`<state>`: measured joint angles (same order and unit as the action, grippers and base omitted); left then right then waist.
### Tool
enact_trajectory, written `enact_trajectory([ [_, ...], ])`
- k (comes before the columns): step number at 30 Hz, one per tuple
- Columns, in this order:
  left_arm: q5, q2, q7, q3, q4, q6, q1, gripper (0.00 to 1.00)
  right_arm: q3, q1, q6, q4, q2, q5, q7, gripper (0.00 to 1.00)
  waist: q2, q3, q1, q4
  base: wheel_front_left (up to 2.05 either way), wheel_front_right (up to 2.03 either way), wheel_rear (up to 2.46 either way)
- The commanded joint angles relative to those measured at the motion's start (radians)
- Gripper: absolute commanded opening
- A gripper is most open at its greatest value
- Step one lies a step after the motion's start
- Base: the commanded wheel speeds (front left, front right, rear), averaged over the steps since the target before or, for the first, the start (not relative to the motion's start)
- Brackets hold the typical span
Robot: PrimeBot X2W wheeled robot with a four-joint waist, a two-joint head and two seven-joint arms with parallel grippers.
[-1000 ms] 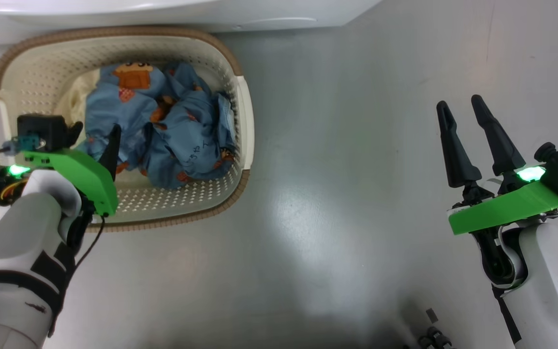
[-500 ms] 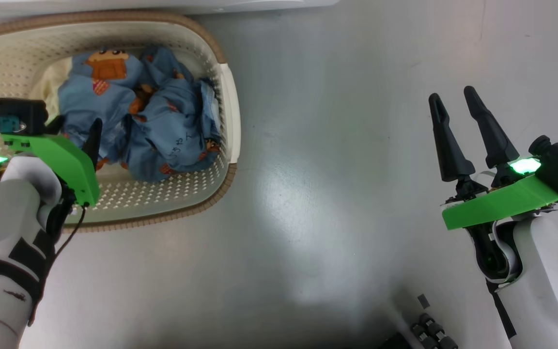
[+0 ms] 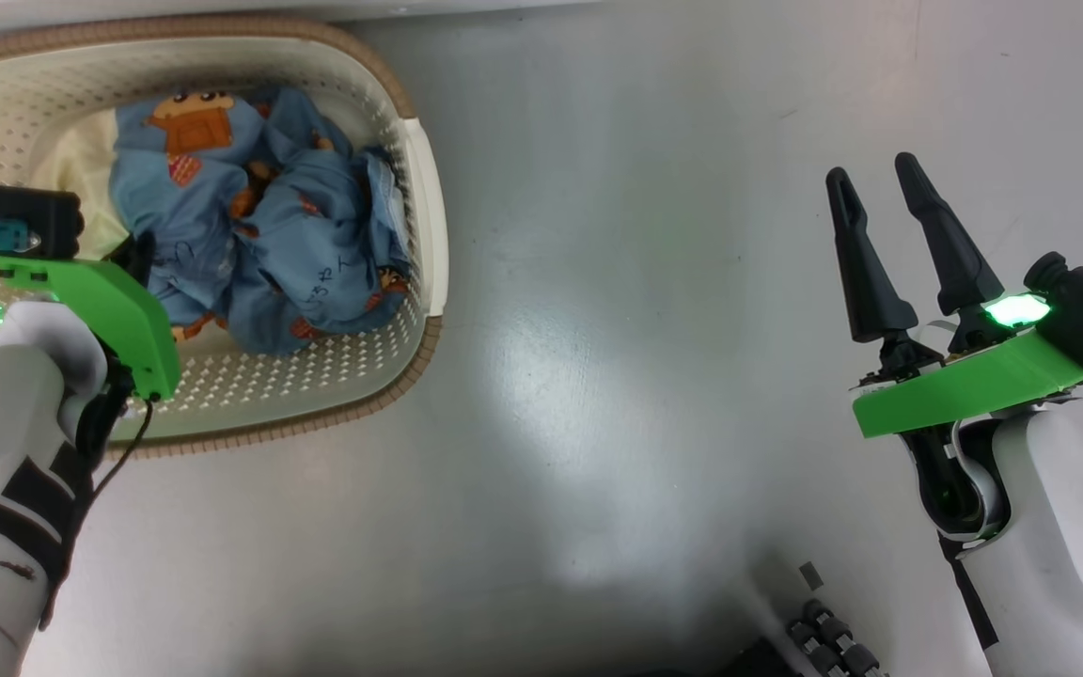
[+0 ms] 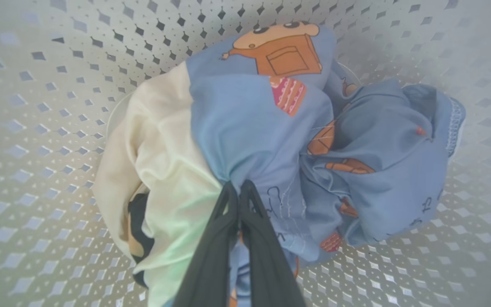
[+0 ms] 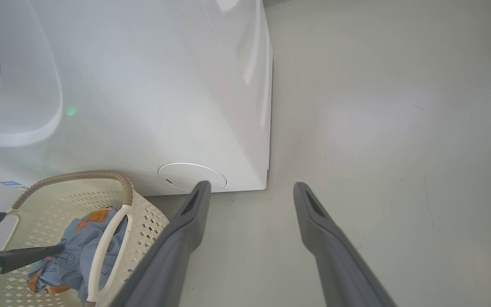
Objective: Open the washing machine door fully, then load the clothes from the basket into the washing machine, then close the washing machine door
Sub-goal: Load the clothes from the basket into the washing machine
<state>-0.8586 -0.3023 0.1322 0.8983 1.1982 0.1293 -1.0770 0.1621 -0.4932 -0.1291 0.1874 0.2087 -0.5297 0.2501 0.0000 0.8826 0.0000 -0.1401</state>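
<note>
Here the basket (image 3: 424,216) of clothes (image 3: 259,235) stands just beside the washing machine (image 5: 164,85)

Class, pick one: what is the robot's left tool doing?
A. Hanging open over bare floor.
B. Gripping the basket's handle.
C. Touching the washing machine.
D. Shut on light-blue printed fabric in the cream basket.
D: in the left wrist view the left tool has its dark fingers pressed together on the light-blue printed clothes inside the cream perforated plastic basket.
</note>
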Motion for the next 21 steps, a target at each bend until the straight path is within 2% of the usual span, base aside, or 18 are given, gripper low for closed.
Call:
enact_trajectory([
  [1, -0.017, -0.04, 0.011, -0.009, 0.002, 0.001, -0.003, 0.0, 0.015, 0.029, -0.002, -0.02, 0.001, 0.012, 0.012, 1.0, 0.0, -0.008, 0.0, 0.005, 0.0, 0.0, 0.0],
  [15, -0.158, -0.019, 0.12, -0.008, -0.064, 0.001, 0.11, 0.0, -0.006, 0.071, -0.002, 0.008, 0.011, 0.004, 0.012, 1.0, 0.0, -0.162, 0.0, 0.056, 0.0, 0.0, 0.0],
  [21, -0.176, -0.021, 0.129, -0.018, -0.111, 0.001, 0.148, 0.0, -0.012, 0.094, -0.002, 0.023, 0.018, 0.001, 0.012, 1.0, 0.0, -0.231, 0.0, 0.079, 0.0, 0.0, 0.0],
])
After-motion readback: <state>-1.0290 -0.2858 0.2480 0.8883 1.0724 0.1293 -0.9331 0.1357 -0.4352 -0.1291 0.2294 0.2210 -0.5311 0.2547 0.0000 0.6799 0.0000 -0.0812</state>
